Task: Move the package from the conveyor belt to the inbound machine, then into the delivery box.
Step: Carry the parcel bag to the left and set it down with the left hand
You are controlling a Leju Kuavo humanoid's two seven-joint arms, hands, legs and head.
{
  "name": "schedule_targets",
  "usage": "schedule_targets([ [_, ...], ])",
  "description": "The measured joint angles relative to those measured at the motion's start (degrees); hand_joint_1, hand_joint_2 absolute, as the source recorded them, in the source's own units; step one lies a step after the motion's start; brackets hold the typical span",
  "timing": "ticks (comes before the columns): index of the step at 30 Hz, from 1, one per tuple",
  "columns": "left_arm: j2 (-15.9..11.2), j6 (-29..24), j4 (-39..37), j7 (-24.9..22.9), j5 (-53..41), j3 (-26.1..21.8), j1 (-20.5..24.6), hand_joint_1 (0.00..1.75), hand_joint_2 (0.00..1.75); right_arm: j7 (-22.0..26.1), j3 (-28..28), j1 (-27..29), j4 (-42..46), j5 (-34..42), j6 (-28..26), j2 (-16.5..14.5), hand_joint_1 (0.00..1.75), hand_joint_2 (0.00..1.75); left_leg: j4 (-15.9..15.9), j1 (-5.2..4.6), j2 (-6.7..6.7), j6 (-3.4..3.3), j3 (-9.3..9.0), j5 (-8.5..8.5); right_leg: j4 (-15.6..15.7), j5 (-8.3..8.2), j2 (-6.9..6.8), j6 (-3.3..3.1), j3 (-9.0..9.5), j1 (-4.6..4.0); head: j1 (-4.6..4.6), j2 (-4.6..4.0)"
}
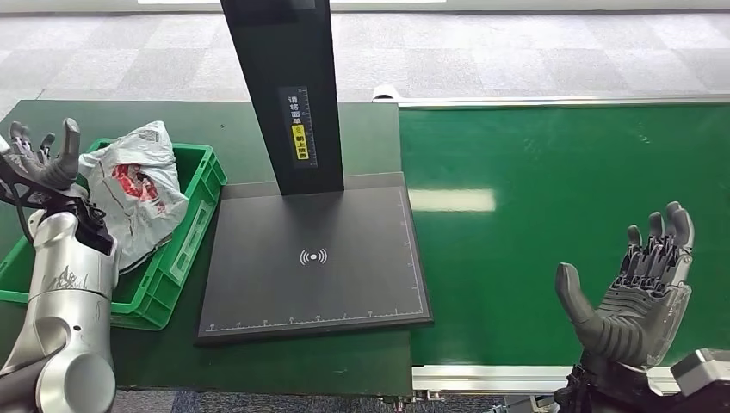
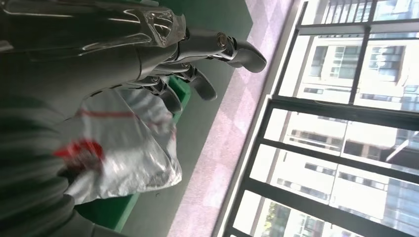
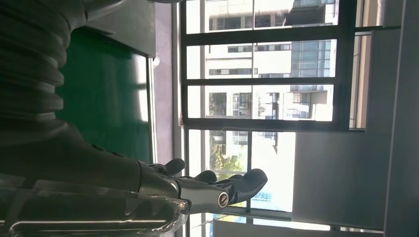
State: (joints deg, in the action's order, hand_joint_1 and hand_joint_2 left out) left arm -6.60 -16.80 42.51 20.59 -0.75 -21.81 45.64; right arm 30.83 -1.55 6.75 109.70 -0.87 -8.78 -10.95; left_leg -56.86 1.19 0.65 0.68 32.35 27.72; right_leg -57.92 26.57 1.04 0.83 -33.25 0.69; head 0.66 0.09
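The package, a crumpled white plastic bag with red print, lies in the green delivery box at the left. My left hand hovers at the box's left side beside the bag, fingers spread upward and holding nothing. In the left wrist view the package lies just under my left hand. My right hand is raised palm-up over the near edge of the green conveyor belt, fingers apart and empty. The right hand also shows in its wrist view.
The inbound machine's dark scanning plate lies between box and belt, with its black post rising at the back. A dark green table carries box and plate. Grey carpet floor lies beyond.
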Motion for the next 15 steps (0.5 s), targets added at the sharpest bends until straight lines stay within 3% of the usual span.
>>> schedule_targets([
  [3, 1.08, 0.33, 7.89, 2.05, 4.27, 0.03, -3.97, 0.00, 1.75, -0.01, 0.22, 0.01, -0.54, -0.25, -0.25, 0.10, 0.00, 1.75, 0.00, 0.00, 0.01, 0.01, 0.00, 0.02, 0.00, 0.01, 0.00, 0.00, 0.00, 0.00, 0.00, 0.00],
  [6, 3.58, -0.44, 19.68, 5.25, 7.96, 2.55, -11.32, 0.00, 1.75, -0.18, 0.26, 0.13, -1.07, -0.47, -0.64, 0.13, 0.00, 1.75, 0.00, -0.02, -0.02, 0.04, -0.02, 0.06, 0.02, 0.03, 0.02, 0.01, 0.00, 0.03, 0.00, 0.00],
  [8, 5.83, -2.88, 28.11, 8.79, 6.18, 6.94, -18.01, 0.00, 1.75, -0.91, 0.40, 0.21, -1.52, -0.88, -0.61, 0.13, 0.00, 1.75, 0.00, -0.07, -0.01, 0.01, -0.02, 0.10, 0.05, 0.06, 0.00, 0.04, 0.01, 0.08, 0.01, 0.00],
  [12, 10.36, -10.92, 39.79, 17.38, -2.94, 23.09, -32.40, 0.00, 1.75, -3.59, 1.71, 0.47, -3.63, -2.00, 0.92, 0.11, 0.00, 1.75, 0.00, -0.20, 0.05, -0.11, -0.02, 0.24, 0.08, 0.16, -0.03, 0.19, 0.06, 0.22, -0.01, 0.00],
  [15, 12.81, -8.94, 40.83, 16.75, 2.44, 35.17, -39.40, 0.00, 1.75, -4.43, 3.70, 0.48, -6.80, -3.56, 1.03, 0.03, 0.00, 1.75, 0.00, -0.22, 0.04, -0.17, -0.01, 0.30, 0.09, 0.18, -0.03, 0.22, 0.07, 0.24, -0.01, 0.00],
])
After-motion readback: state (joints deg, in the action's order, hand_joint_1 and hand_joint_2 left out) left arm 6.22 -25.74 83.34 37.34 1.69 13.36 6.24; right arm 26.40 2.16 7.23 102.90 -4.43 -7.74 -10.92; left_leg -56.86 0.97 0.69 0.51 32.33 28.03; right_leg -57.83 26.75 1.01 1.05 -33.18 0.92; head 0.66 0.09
